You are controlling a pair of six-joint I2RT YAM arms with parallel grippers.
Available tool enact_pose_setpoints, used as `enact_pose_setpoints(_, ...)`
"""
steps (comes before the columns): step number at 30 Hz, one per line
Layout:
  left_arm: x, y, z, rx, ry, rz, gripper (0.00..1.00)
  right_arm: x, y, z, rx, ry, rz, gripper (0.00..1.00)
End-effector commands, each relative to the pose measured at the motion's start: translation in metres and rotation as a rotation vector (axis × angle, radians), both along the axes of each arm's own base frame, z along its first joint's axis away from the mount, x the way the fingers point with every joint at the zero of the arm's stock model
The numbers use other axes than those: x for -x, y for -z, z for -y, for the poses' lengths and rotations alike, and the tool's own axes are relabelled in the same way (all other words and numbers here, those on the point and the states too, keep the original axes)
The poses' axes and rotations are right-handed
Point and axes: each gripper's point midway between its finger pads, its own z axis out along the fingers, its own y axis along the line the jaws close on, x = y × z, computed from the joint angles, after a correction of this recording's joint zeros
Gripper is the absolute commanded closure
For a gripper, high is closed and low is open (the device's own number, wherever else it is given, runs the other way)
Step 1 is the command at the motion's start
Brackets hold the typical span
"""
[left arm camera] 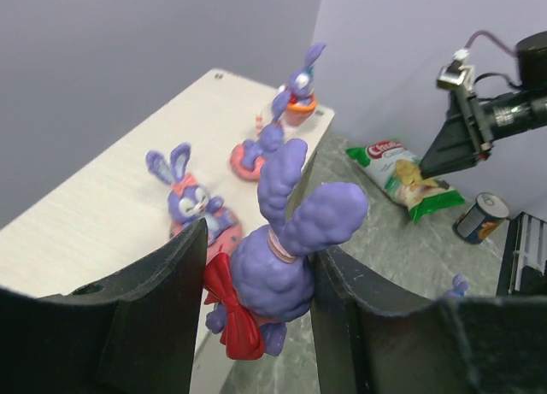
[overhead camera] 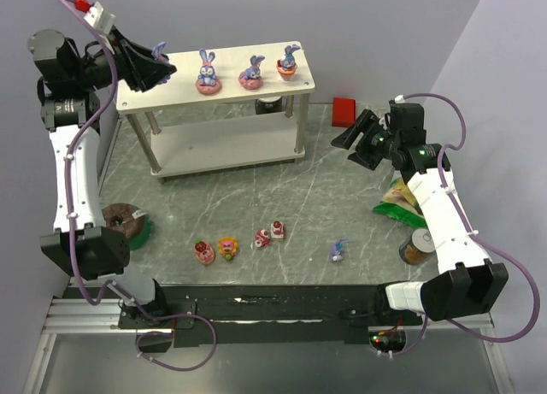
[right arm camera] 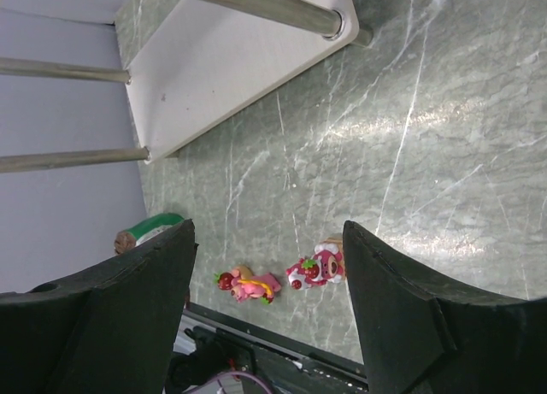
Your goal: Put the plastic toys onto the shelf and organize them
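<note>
Left hand [left arm camera: 256, 279] pinched purple long-eared plastic bunny with red bow [left arm camera: 295, 214] over top of whitish two-tier shelf [overhead camera: 184, 91], 9 o'clock end; likely extending the bunny row [overhead camera: 250, 69]. Right hand [right arm camera: 267, 232] spread, empty, 3 o'clock over bench [overhead camera: 256, 197].

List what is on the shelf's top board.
Three purple-blue plastic bunnies stand on the whitish wood-grain top board: two on pink bases, one on an orange base. The left gripper holds a fourth bunny at its left end, hiding the board beneath.

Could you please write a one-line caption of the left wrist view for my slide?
The left gripper holds a purple bunny with a red bow at one end of the shelf.
</note>
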Motion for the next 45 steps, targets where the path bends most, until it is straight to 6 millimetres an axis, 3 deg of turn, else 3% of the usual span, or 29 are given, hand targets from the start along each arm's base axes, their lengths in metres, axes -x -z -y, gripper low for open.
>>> enact_pose_setpoints(1,-0.021,0.034,-0.009,-0.072,-0.022,-0.011,0.73,0.001,-0.012,-0.003,0.009,-0.028,0.055,0.24)
enact_pose_setpoints(14,-0.054,0.073,-0.010,-0.081,0.075,-0.064,0.73,-0.002,-0.011,-0.003,0.011,-0.030,0.053,0.24)
enact_pose_setpoints(23,-0.063,0.084,-0.009,-0.068,0.148,-0.085,0.74,-0.004,-0.009,-0.003,0.011,-0.019,0.044,0.24)
enact_pose_setpoints(35,-0.065,0.102,-0.007,-0.065,0.181,-0.098,0.59,-0.002,-0.007,-0.001,0.017,-0.006,0.035,0.24)
enact_pose_setpoints(45,-0.086,0.123,-0.021,-0.193,-0.007,-0.095,0.48,-0.003,-0.007,-0.003,0.011,-0.012,0.037,0.24)
